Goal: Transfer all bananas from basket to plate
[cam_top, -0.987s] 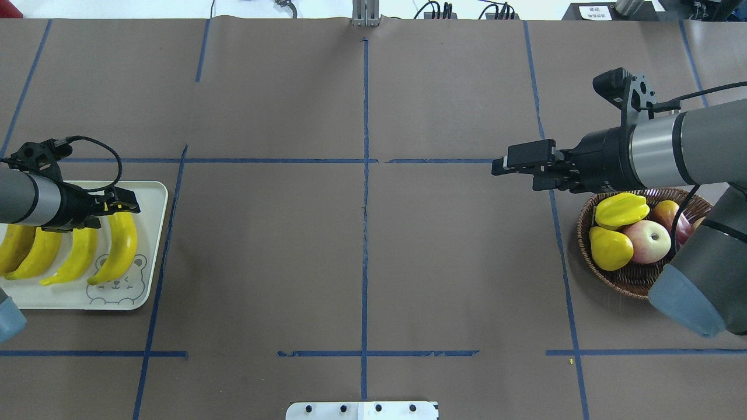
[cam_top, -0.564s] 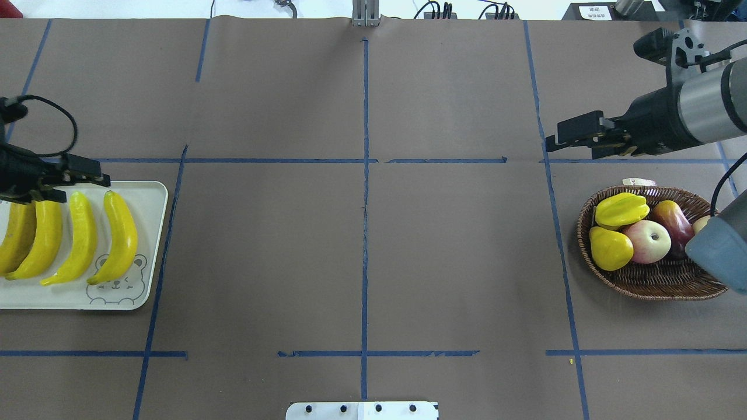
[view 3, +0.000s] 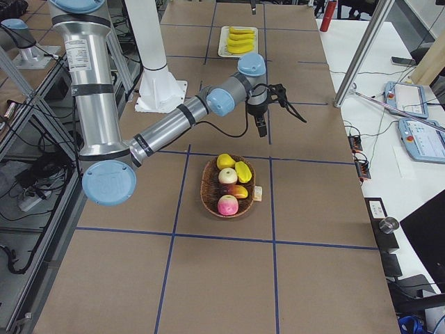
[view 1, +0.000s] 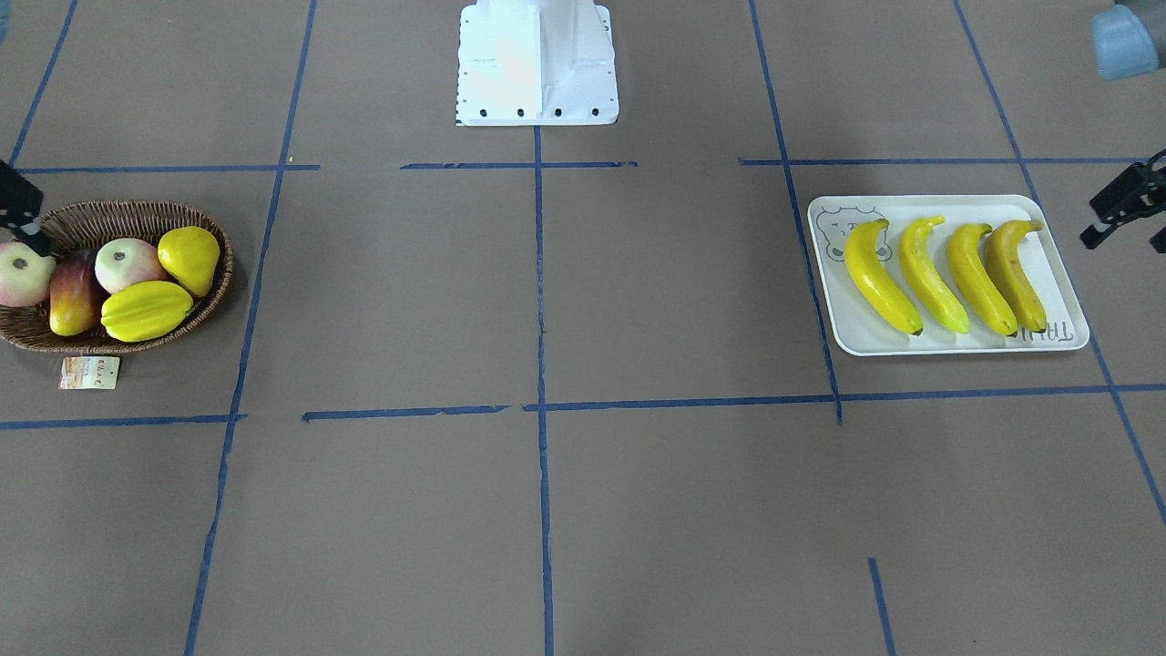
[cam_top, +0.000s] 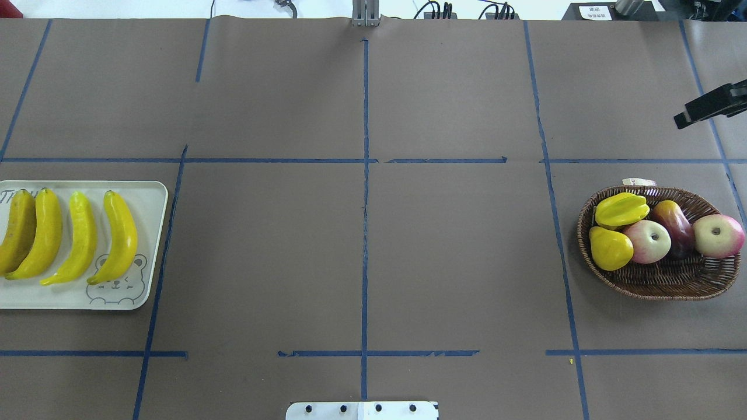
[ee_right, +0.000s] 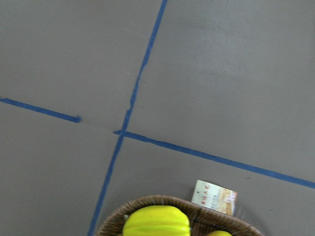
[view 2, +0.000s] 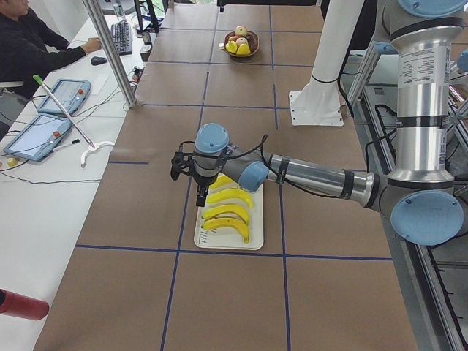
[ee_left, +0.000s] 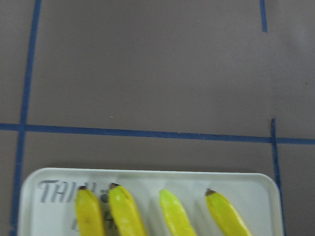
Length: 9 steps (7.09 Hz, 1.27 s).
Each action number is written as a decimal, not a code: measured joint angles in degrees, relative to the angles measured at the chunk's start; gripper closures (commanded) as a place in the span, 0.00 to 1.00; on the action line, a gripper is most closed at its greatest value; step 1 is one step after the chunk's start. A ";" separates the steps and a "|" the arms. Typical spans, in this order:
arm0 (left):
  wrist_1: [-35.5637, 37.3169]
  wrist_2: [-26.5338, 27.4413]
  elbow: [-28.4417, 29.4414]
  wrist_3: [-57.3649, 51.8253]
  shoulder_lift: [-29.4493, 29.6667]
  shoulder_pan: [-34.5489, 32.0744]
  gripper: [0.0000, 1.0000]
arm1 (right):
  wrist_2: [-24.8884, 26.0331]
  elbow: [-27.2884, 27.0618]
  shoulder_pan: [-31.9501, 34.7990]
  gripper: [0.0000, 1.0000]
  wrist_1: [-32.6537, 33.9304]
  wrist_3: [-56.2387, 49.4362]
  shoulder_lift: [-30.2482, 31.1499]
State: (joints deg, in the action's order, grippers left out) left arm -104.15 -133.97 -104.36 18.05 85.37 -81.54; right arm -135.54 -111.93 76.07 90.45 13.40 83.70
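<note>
Four yellow bananas [cam_top: 119, 233] lie side by side on the pale plate [cam_top: 149, 198] at the left of the overhead view. They also show in the front view [view 1: 929, 273] and the left wrist view [ee_left: 224, 214]. The brown wicker basket [cam_top: 659, 286] at the right holds no banana. My left gripper [view 1: 1125, 219] hangs open and empty beside the plate's outer end. My right gripper [cam_top: 694, 114] is open and empty, above the table behind the basket.
The basket holds a star fruit [cam_top: 621, 210], a yellow pear [cam_top: 610, 248], two apples [cam_top: 648, 240] and a dark red fruit [cam_top: 671, 224]. A paper tag [view 1: 89, 372] lies by the basket. Blue tape lines cross the brown table. A white stand [view 1: 537, 64] stands at the near edge.
Both arms have drawn back outward. The left gripper has left the plate and the overhead view. The right gripper moved to the far right edge, which uncovers the whole basket.
</note>
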 measured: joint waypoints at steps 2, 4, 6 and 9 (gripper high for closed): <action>15.65 -0.16 0.84 -20.05 0.31 -7.68 0.00 | -5.82 7.49 7.84 0.00 1.34 -14.29 1.00; 22.79 -0.39 2.56 -27.19 -0.10 -10.88 0.00 | -6.73 12.19 12.14 0.00 3.28 -23.95 3.45; 23.50 -1.47 5.59 -27.97 -0.57 -11.52 0.00 | -6.91 13.32 15.36 0.00 4.86 -26.24 7.32; 23.38 -4.04 6.16 -24.73 -0.63 -11.54 0.00 | -6.17 13.81 16.50 0.00 4.96 -25.68 9.26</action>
State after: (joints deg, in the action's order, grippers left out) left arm -80.77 -138.02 -98.20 -6.68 84.75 -93.08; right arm -141.71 -98.12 92.57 95.40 -12.28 92.96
